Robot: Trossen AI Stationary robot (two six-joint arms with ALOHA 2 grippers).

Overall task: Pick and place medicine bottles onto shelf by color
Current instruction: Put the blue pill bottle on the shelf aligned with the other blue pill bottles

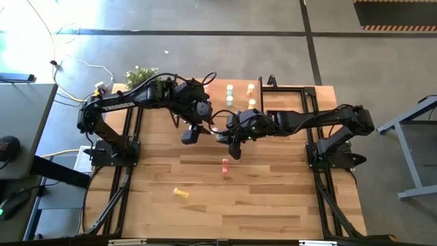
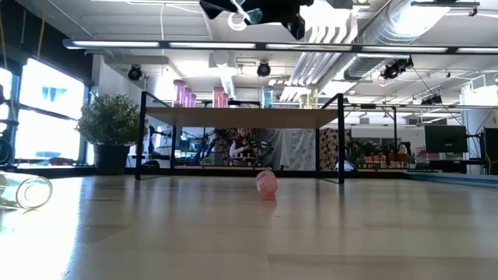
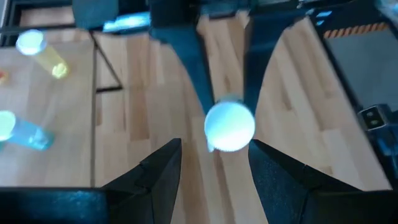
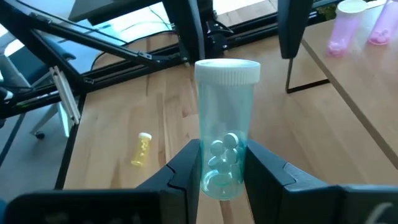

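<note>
At the table's back left corner, plant [image 1: 141,75]: a small potted shrub, well clear of the work.
Yellow bottle [image 1: 180,193]: lies on its side on the front part of the table [image 1: 273,205], not yet sorted.
Left gripper [image 3: 214,152]: raised over the middle of the table. Its fingers are spread and clamp nothing, and they face the held bottle's white cap end-on. Whether either finger touches the cap cannot be told.
Pink bottle [image 1: 225,165]: lies on the boards in front of the shelf, apart from both arms, and awaits sorting.
Blue-green bottle [image 4: 225,124]: off the table, carried upright with its cap up. Small tablets show through its wall.
Right gripper [image 4: 221,155]: clamped on the lower half of the blue-green bottle, one finger on each side. It hangs high beside the left gripper.
Shelf [image 2: 241,117]: a raised light-wood board on black legs at the back of the table. Pink bottles [image 2: 180,92] stand toward its left, a blue-green one [image 2: 267,96] near the middle and yellow ones beyond.
Step in hand, as judged: bringing the carried bottle to the shelf, possibly through a hand-over between the two grippers.
Doing it well: keep the bottle vertical. If it is passed over, the receiving fingers should close fully before the right ones let go. Set it down beside the matching blue-green bottle and clear of its neighbours.
</note>
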